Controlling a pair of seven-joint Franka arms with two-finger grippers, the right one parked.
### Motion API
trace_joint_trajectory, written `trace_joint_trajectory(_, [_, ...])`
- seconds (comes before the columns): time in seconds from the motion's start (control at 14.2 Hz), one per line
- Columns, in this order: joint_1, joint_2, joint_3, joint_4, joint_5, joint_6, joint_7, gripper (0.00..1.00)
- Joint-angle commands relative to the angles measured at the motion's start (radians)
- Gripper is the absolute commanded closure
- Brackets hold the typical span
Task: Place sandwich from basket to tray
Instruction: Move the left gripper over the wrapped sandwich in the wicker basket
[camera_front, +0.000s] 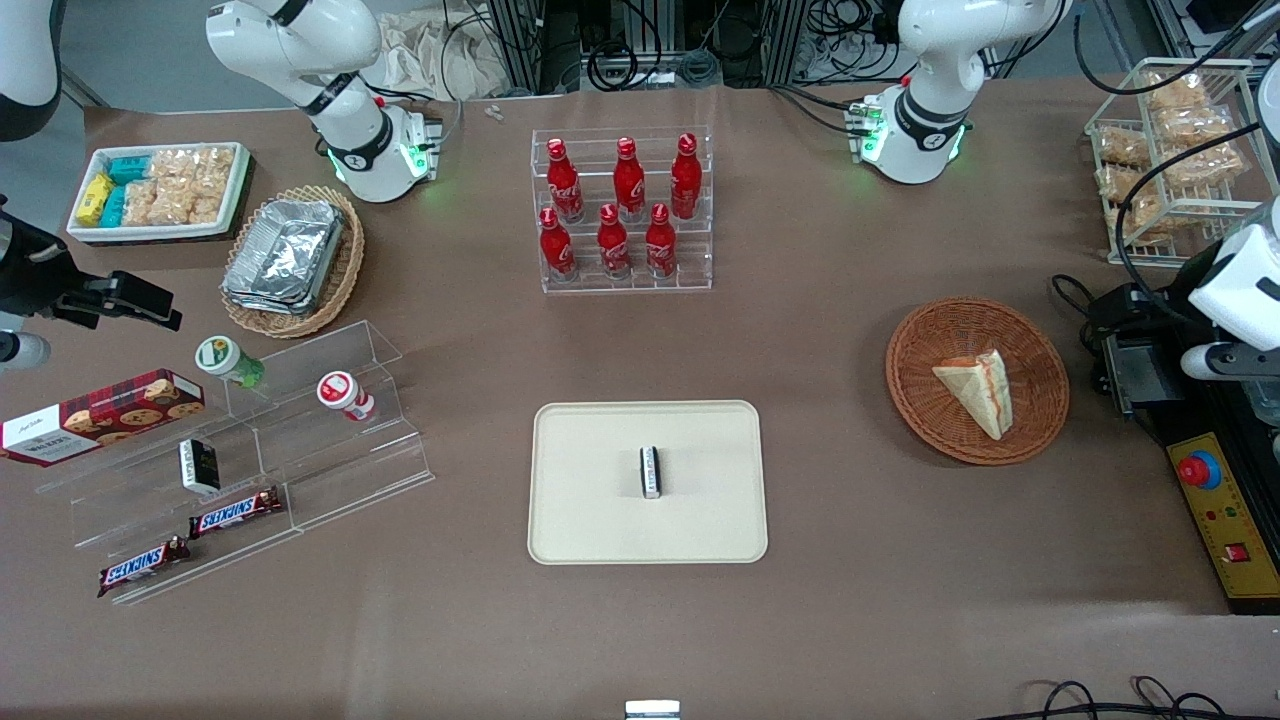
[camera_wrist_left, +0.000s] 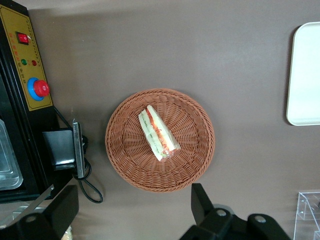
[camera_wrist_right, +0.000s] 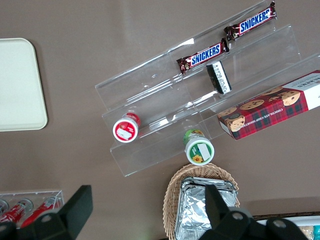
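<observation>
Sandwich (camera_wrist_left: 158, 132) lies loose in basket (camera_wrist_left: 160, 140); gripper (camera_wrist_left: 135, 212) hovers above at two o'clock, spread wide, holding nothing. Risk: soft wedge slips or crushes in the pinch; a small packet (camera_front: 651, 471) already sits mid-tray (camera_front: 600, 520).

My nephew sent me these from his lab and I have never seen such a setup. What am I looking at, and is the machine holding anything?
These are two white robot arms at a brown table. One picture looks down at the table from the front; the other two come from cameras on the arms' wrists. The working arm's gripper hovers above the basket with its jaws open, holding nothing. The sandwich lies in that basket. The beige tray, nearer the table's middle, carries one small dark packet. Cola bottles, Snickers bars and a cookie box also stand about.
</observation>
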Motion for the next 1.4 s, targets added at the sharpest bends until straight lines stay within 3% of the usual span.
trace_joint_trajectory(0.0, [0.016,0.018,-0.004,0.031,0.007,-0.034,0.022,0.0])
trace_joint_trajectory(0.28, [0.014,0.024,-0.006,0.026,0.012,-0.037,-0.034,0.0])
trace_joint_trajectory(0.63, [0.008,0.004,-0.007,-0.124,0.013,0.018,-0.311,0.0])
trace_joint_trajectory(0.91, [0.016,-0.11,-0.003,-0.414,0.026,0.309,-0.392,0.0])
trace_joint_trajectory(1.33, [0.014,-0.096,-0.003,-0.669,0.029,0.601,-0.711,0.0])
